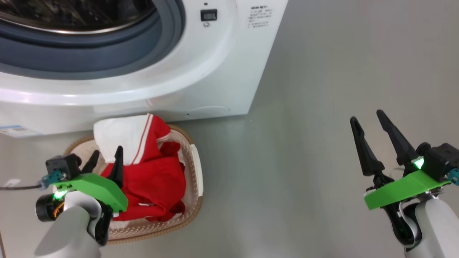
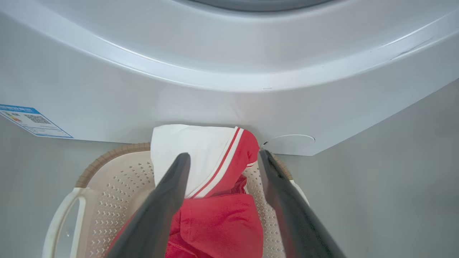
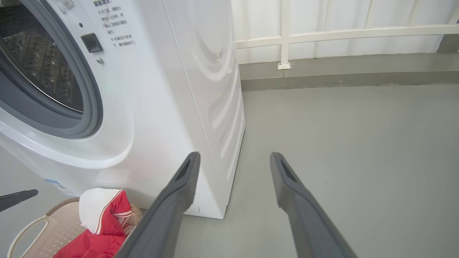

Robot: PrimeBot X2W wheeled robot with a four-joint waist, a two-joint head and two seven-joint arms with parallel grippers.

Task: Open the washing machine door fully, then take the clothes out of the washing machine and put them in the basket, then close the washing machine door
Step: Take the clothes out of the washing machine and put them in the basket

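The white washing machine point(image 1: 215, 71) stands with its drum mouth point(image 1: 71, 21) uncovered; the washing machine door is out of view. The cream basket point(image 1: 193, 168) sits on the floor against the machine's front, and the red and white clothes point(image 1: 154, 179) lie heaped in it. My left gripper point(image 1: 107, 150) hovers open just over the heap, nothing between its fingers; in the left wrist view point(image 2: 224, 154) its fingers straddle the clothes point(image 2: 215, 218) and the basket point(image 2: 118, 179). My right gripper point(image 1: 366, 115) hangs open over bare floor to the right, away from the machine point(image 3: 161, 107).
Grey floor point(image 1: 304, 161) spreads to the right of the machine. A white railing point(image 3: 283, 36) and a low kerb run along the far wall. A blue sticker point(image 1: 14, 130) and a round service flap point(image 2: 290, 143) mark the machine's lower front.
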